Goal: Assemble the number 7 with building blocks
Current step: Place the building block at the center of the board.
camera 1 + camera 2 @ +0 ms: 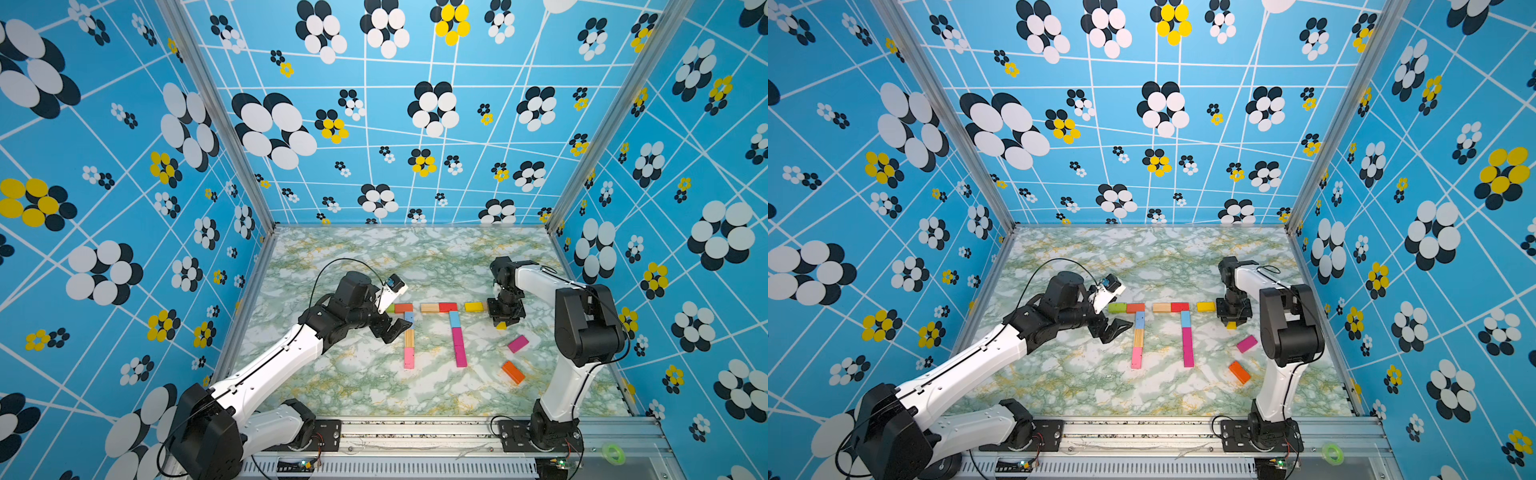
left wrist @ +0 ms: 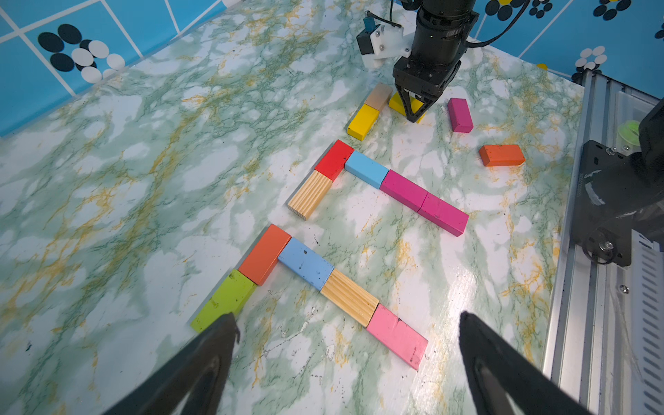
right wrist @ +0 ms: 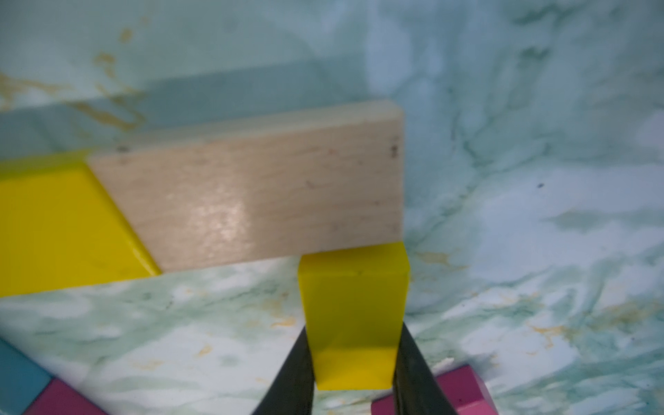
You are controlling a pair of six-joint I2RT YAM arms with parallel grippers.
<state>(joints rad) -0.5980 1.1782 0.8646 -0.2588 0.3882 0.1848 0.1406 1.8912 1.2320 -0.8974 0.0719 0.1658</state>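
Your right pincer (image 3: 352, 334) clamps a yellow block (image 3: 354, 305), its end against a plain wood block (image 3: 251, 194), at 3 o'clock of the magenta-stemmed number 7 (image 1: 457, 336) on the counter (image 1: 374, 257). Your left pincer (image 2: 346, 319) hangs spread wide beside the pink-footed number 7 (image 1: 409, 338), at its 9 o'clock.

a robot lab test cell; 2 arms (image 1: 270, 370) bolted to an aluminium rail (image 1: 415, 434); a marble-print tabletop (image 1: 353, 257) boxed in by blue flower-print walls (image 1: 395, 137) on metal posts (image 1: 219, 116)
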